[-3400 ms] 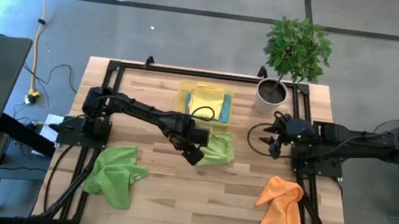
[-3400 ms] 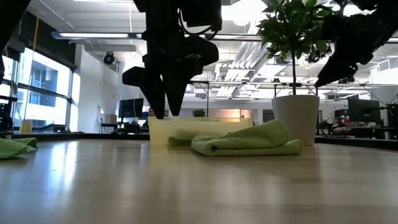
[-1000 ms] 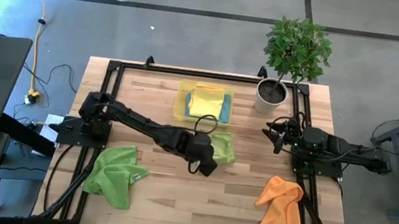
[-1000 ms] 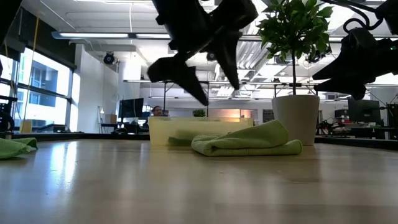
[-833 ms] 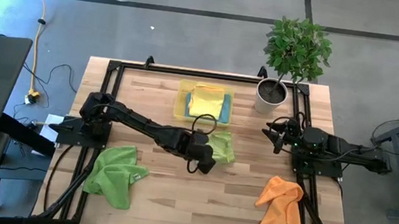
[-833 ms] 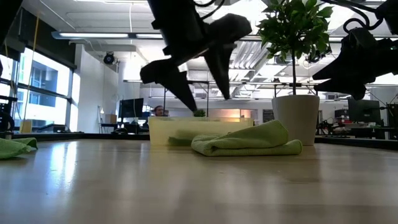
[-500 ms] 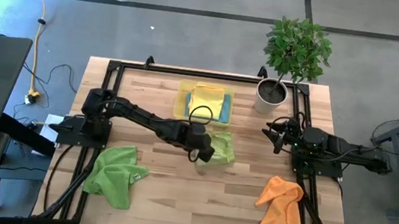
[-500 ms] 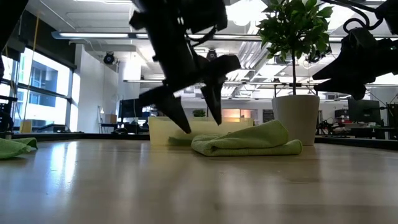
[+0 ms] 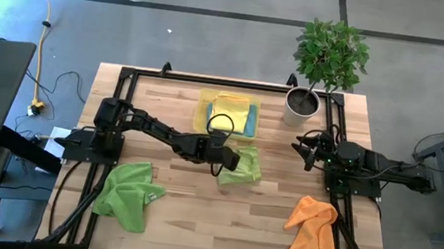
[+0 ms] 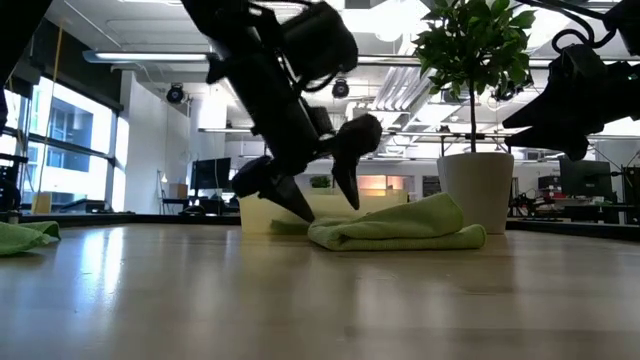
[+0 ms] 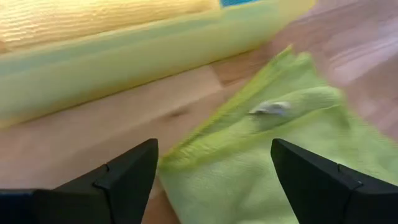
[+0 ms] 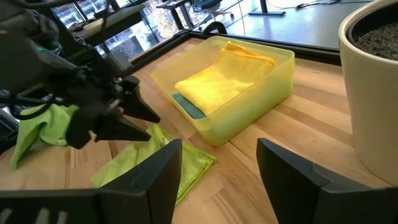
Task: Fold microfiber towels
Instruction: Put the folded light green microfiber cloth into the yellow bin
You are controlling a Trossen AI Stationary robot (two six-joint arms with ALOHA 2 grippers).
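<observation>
A folded green towel lies flat on the table just in front of the translucent yellow tray. The tray holds a yellow towel on top of a blue one. My left gripper is open and low over the folded towel's left end. In the left wrist view its fingers stand on either side of the towel's edge. A crumpled green towel lies at the near left and an orange towel at the near right. My right gripper waits open at the table's right side. My left gripper slants down from the table's left over the folded green towel's tray-side edge, one fingertip beside the towel's left end and the other over its top. I cannot tell whether either fingertip touches the cloth.
A white pot with a leafy plant stands at the far right corner. A black frame runs round the table top. Bare wood lies between the folded towel and the near edge.
My left gripper has come down and gone toward the table's far edge, from in front of the folded green towel to its left end by the tray. It has tipped its fingers away from straight down and opened wider. The towel has not moved.
</observation>
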